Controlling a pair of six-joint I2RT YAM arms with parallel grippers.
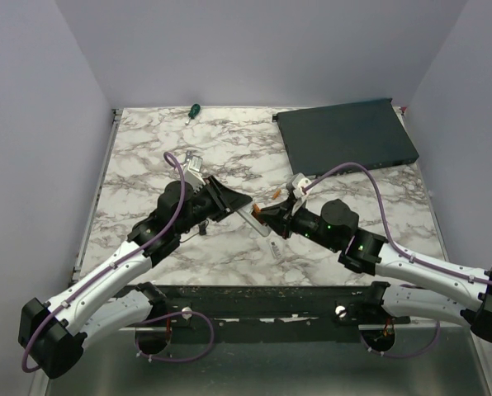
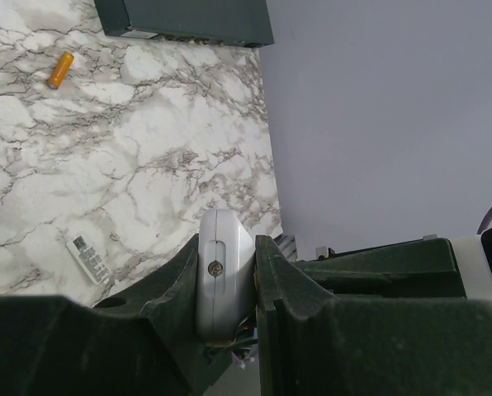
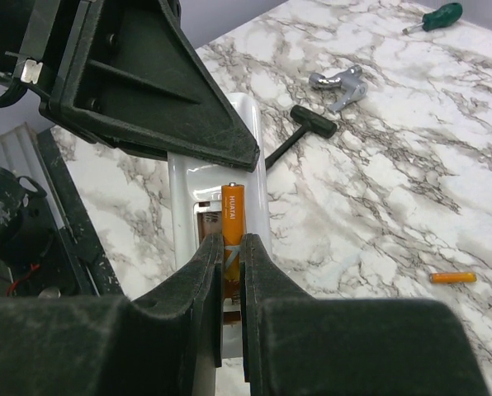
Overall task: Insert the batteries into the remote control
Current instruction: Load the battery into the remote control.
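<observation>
Left fingers (image 2: 172, 305) clench the remote control (image 2: 221, 272), held above the middle of the table (image 1: 229, 148). Right fingers (image 3: 205, 280) grasp one battery (image 3: 233, 214) at the open compartment, apparently not yet seated. A second battery (image 3: 453, 278) lies loose on the table, unloaded.

The marble-patterned tabletop (image 1: 229, 157) is white veined with grey, the slim cylindrical batteries (image 3: 233, 216) orange, the rectangular plastic remote control (image 3: 257, 177) white, the large flat box (image 1: 345, 136) dark, the screwdriver handle (image 1: 193, 110) green.
</observation>
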